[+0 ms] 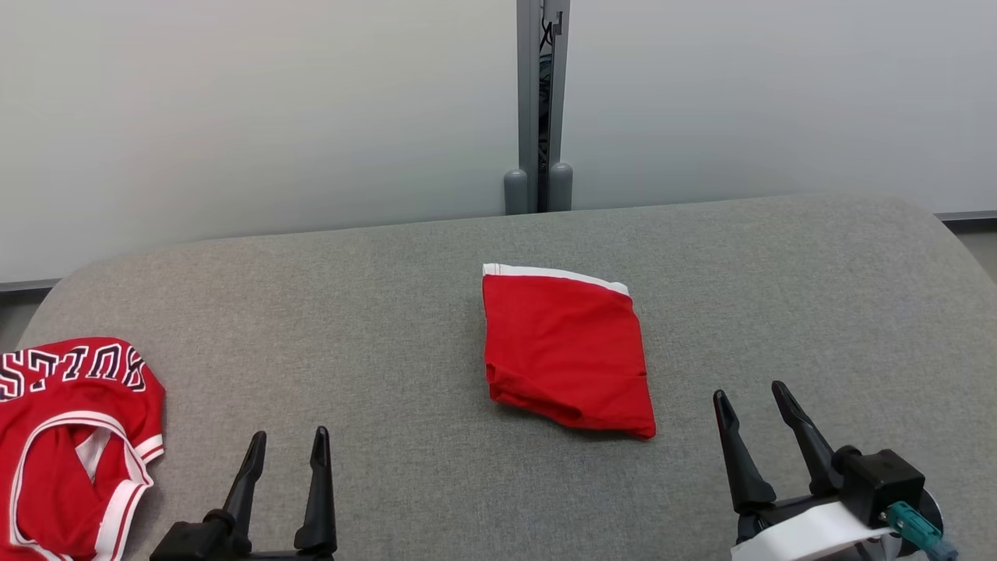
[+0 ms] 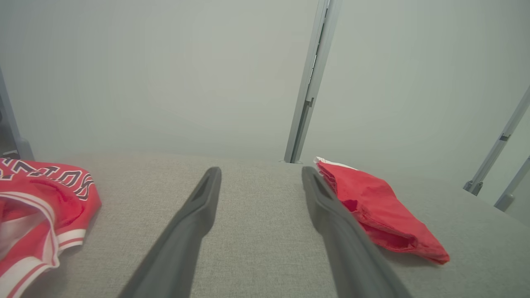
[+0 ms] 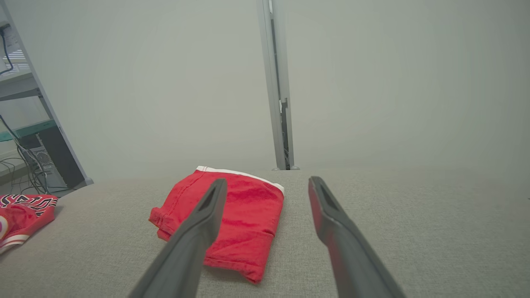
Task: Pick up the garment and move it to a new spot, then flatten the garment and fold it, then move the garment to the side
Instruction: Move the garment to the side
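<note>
Two wide-open, empty: left end effector [image 1: 289, 434], right end effector [image 1: 748, 390]; shorts [image 1: 567, 354] lie ten o'clock from the nearer right, lengthwise twelve-to-six.

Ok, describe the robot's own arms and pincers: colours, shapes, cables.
The left pincer and the right pincer each have two long, black fingers that taper to pointed tips, set on black bases. Behind the right one sit a black block, a curved white shell and a teal connector. I see no markings.

On table [image 1: 389, 312], garment [image 1: 567, 351] centred, jersey [image 1: 70, 444] far left — apart
</note>
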